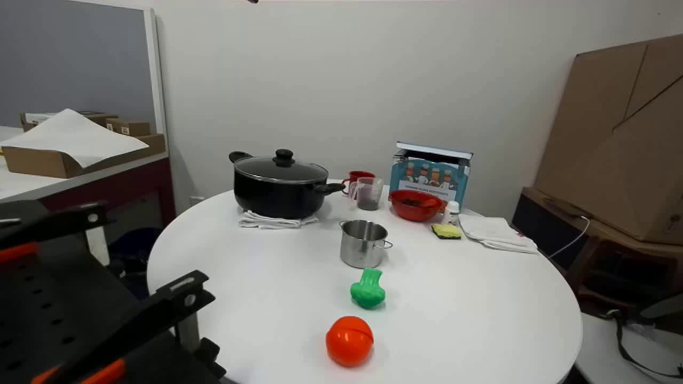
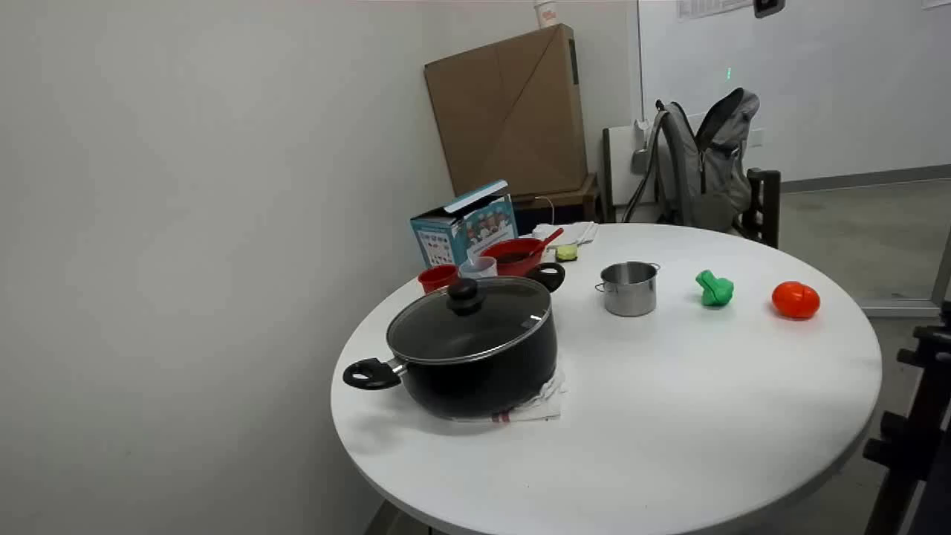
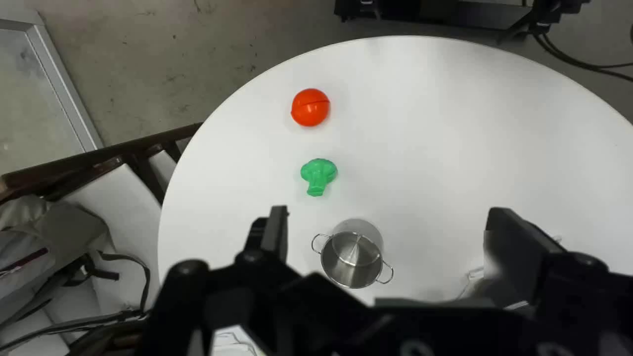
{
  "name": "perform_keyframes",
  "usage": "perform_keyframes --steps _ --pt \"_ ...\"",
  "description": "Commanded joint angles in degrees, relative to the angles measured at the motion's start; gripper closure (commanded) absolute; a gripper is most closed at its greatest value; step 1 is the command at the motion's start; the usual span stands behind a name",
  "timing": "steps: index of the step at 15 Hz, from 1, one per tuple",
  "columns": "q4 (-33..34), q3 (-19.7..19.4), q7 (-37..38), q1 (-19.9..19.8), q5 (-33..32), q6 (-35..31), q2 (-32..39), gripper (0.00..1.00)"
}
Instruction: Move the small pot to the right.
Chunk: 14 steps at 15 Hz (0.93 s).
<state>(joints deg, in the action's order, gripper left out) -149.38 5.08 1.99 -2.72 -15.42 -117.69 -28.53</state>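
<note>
On the round white table (image 1: 459, 298), around the middle: small silver pot (image 1: 363, 246), upright, mouth up, thin wire handle on each of two opposite sides. Shows in both exterior views and the wrist view. Stands apart from its neighbours.

Gripper (image 3: 388, 225), wrist view: blurred, jaws wide apart, not on the small silver pot. That pot shows in the gap, closer to the jaw at the left of that view.

Line of three in an exterior view, running toward the near edge: small silver pot, green toy broccoli (image 1: 368, 290), red-orange toy tomato (image 1: 349, 341). Gaps between all three. Broccoli lies with stem toward the pot; tomato has a seam line.

Large black pot (image 1: 280, 197): glass lid (image 1: 261, 168) on, two dark side handles, sits on folded white cloth (image 1: 269, 222).

Farther back, same view: red mug (image 1: 363, 174), clear plastic cup (image 1: 368, 194) in front of it; touching or not, cannot tell. Red bowl (image 1: 413, 212), something dark inside, red utensil handle (image 2: 547, 241) sticking up out of it. Blue box (image 1: 429, 181) printed with cartoon chefs, behind the bowl, top flap raised. Small white bottle (image 1: 451, 212) beside the bowl. Yellow sponge (image 1: 447, 230) in front, dark underside. White cloths (image 1: 496, 233) next to the sponge, at the table edge.

Off the table: big brown cardboard box (image 1: 629, 144), tilted; grey backpack (image 2: 713, 167) on a dark chair (image 2: 768, 200).
</note>
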Motion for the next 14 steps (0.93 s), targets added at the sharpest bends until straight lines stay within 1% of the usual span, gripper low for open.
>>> perform_keyframes --steps 1,9,11,12,13,14 --pt "0.1 -0.8 0.3 0.8 -0.4 0.2 0.1 0.00" --pt "0.1 -0.8 0.3 0.8 -0.4 0.2 0.1 0.00" --pt "1.1 -0.8 0.8 0.3 -0.9 0.2 1.8 0.00" --pt "2.0 -0.4 2.8 -0.7 -2.2 -0.4 3.7 0.00" --pt "2.6 -0.6 3.0 -0.9 -2.6 -0.4 4.9 0.00" --pt "2.7 -1.2 2.6 -1.2 -3.4 -2.6 6.5 0.00"
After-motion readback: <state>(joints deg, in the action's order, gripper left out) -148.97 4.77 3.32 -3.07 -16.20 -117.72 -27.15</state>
